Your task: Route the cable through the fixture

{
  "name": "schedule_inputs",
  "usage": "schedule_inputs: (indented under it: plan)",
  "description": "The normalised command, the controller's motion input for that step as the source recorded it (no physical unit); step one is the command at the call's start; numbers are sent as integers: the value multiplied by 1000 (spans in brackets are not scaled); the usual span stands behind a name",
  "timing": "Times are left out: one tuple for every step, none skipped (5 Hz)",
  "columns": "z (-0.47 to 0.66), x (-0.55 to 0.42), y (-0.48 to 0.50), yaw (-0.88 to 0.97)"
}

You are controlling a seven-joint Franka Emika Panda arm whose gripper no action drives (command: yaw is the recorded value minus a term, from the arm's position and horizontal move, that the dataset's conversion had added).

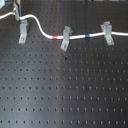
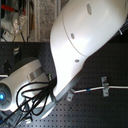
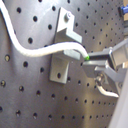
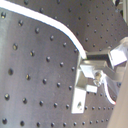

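The white cable (image 1: pixel 47 35) runs along the back of the board, with a red band (image 1: pixel 56 37) and a blue band (image 1: pixel 87 36). It passes the middle clip (image 1: pixel 65 38) and the right clip (image 1: pixel 107 32). The left clip, the fixture (image 1: pixel 24 31), stands under the cable's arch; I cannot tell whether the cable sits in its notch. My gripper (image 3: pixel 94 62) is shut on the cable (image 3: pixel 35 50) right beside the fixture (image 3: pixel 64 47). In the second wrist view the cable (image 4: pixel 55 24) enters the gripper (image 4: pixel 95 62) just to the right of the fixture (image 4: pixel 82 87). In the first exterior view the gripper (image 1: pixel 19 11) barely shows.
The black perforated board (image 1: pixel 65 90) stretches toward the front. In the second exterior view the white arm (image 2: pixel 80 45) hides most of the scene; two clips (image 2: pixel 105 86) and the cable's blue band (image 2: pixel 86 89) show at the second exterior view's right. Black cords (image 2: pixel 30 95) hang by the arm's wrist.
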Motion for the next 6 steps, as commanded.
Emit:
schedule_inputs:
  plan:
    - [180,7,328,69]
    - [190,61,331,69]
    - [268,12,278,94]
    - [240,-32,194,91]
    - [173,-93,92,0]
    - [225,-148,110,46]
